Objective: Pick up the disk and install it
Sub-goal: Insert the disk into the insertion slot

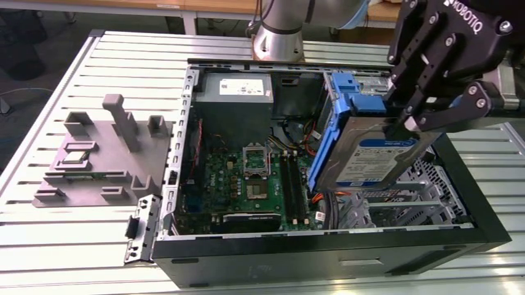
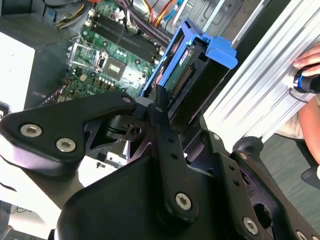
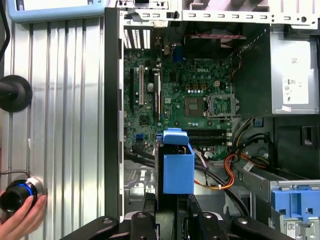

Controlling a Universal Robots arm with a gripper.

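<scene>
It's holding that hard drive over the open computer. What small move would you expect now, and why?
Probably a slow lowering toward the drive cage. The gripper grips the disk, which is tilted on end above the open computer case, close to the cage and not yet seated in it.

The hand [image 1: 410, 125] grips the disk [image 1: 369, 161], tilted above the open computer case [image 1: 287, 258].

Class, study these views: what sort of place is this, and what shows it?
Probably a robotics lab bench for computer assembly: an open computer case sits on a slatted metal table, the gripper holds the disk over it, and a grey parts fixture stands beside the case.
</scene>
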